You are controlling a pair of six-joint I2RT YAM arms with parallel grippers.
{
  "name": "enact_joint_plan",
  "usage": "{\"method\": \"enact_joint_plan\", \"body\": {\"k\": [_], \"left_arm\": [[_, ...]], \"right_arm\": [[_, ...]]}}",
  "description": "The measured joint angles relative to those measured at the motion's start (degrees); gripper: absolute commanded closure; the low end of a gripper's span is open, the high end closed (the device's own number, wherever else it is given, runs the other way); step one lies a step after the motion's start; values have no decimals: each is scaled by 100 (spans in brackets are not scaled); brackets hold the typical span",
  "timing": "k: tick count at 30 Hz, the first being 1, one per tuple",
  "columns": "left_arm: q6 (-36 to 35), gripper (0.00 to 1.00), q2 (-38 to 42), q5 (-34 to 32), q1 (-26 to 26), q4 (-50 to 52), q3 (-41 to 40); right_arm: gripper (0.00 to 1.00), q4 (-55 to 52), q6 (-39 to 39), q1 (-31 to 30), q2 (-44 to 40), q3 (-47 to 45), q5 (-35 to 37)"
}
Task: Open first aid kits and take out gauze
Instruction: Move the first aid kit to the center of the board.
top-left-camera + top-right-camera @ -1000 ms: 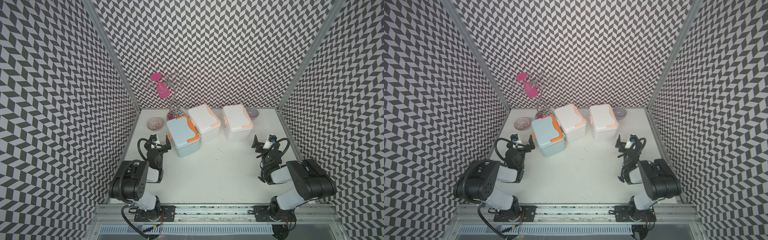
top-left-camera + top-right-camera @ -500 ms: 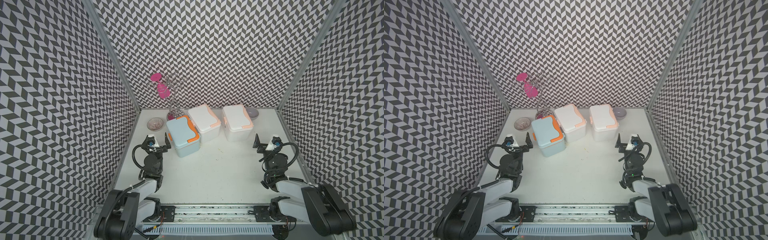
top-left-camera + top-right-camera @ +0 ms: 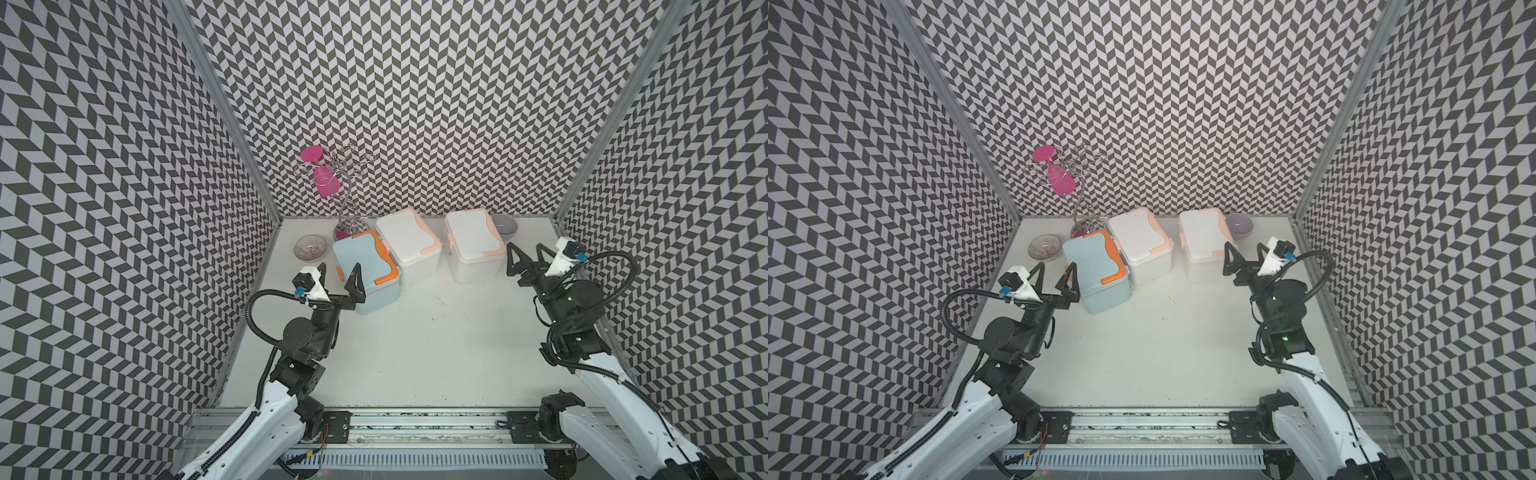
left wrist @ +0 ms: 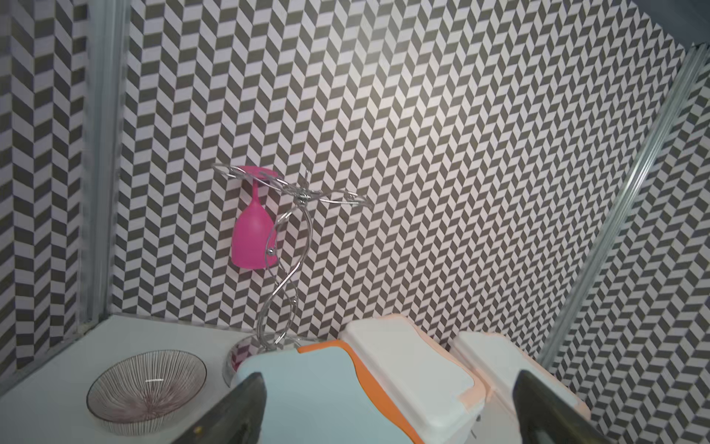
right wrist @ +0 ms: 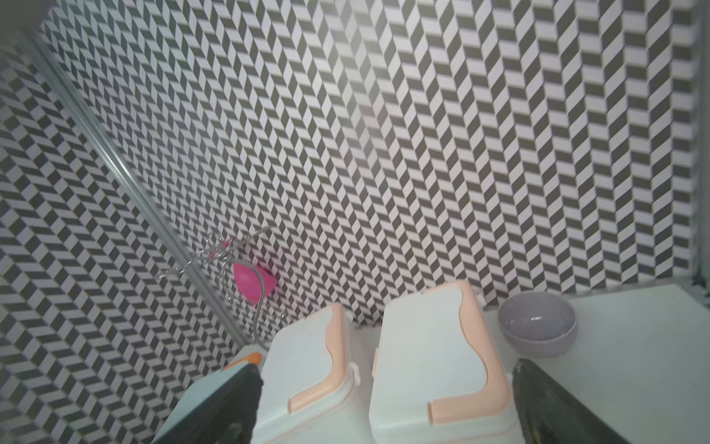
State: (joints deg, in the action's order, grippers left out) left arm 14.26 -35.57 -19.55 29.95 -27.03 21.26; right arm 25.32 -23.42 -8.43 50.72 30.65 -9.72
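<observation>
Three first aid kits stand in a row near the back wall, all lids closed: a pale blue one with orange trim (image 3: 365, 270) (image 3: 1096, 270) (image 4: 307, 399), a white one with peach trim (image 3: 409, 241) (image 3: 1140, 239) (image 5: 303, 369), and a second white one (image 3: 473, 243) (image 3: 1202, 239) (image 5: 434, 357). My left gripper (image 3: 339, 268) (image 3: 1057, 266) (image 4: 390, 374) hovers open at the blue kit's near left side, holding nothing. My right gripper (image 3: 525, 247) (image 3: 1244, 246) (image 5: 384, 365) hangs open and empty just right of the right-hand white kit. The gauze is hidden.
A ribbed glass bowl (image 3: 309, 247) (image 4: 148, 390) sits left of the blue kit. A grey bowl (image 3: 504, 226) (image 5: 538, 325) stands behind the right white kit. A wire rack (image 3: 347, 208) holding a pink glass (image 3: 326, 185) rises behind the blue kit. Patterned walls enclose three sides.
Both arms have unfolded from their tucked pose and stretched up and forward, carrying the grippers a little closer to the kits. Both grippers stayed open. The kits have not moved.
</observation>
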Motion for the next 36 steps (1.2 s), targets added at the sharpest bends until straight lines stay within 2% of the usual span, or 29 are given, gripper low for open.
{"method": "enact_joint_plan", "body": {"k": [5, 8, 13, 17, 22, 29, 32, 36], "left_arm": [[90, 0, -72, -197, 2, 614, -2], [229, 0, -293, -227, 2, 765, -2], [752, 0, -811, -437, -48, 1200, -2], [1174, 0, -984, -557, -170, 1392, -2], [1550, 0, -975, -387, -501, 1320, -85], [1779, 0, -1019, 13, -866, 1176, -297], [1827, 0, -1084, 144, -960, 1108, -304], [1843, 0, -1161, 302, -1029, 1054, -304]], "right_arm": [[8, 31, -396, -61, 1047, 155, -1534], [9, -341, -315, -610, 1786, 737, -1840], [16, -789, -109, -1751, 2796, 2090, -1904], [20, -1058, -15, -2262, 3633, 3073, -1919], [23, -1528, 63, -2769, 4791, 4247, -1814], [27, -2284, 122, -3097, 6262, 5759, -1580], [27, -2570, 157, -3108, 6767, 6360, -1239], [25, -3077, 203, -3108, 7010, 6902, -586]]}}
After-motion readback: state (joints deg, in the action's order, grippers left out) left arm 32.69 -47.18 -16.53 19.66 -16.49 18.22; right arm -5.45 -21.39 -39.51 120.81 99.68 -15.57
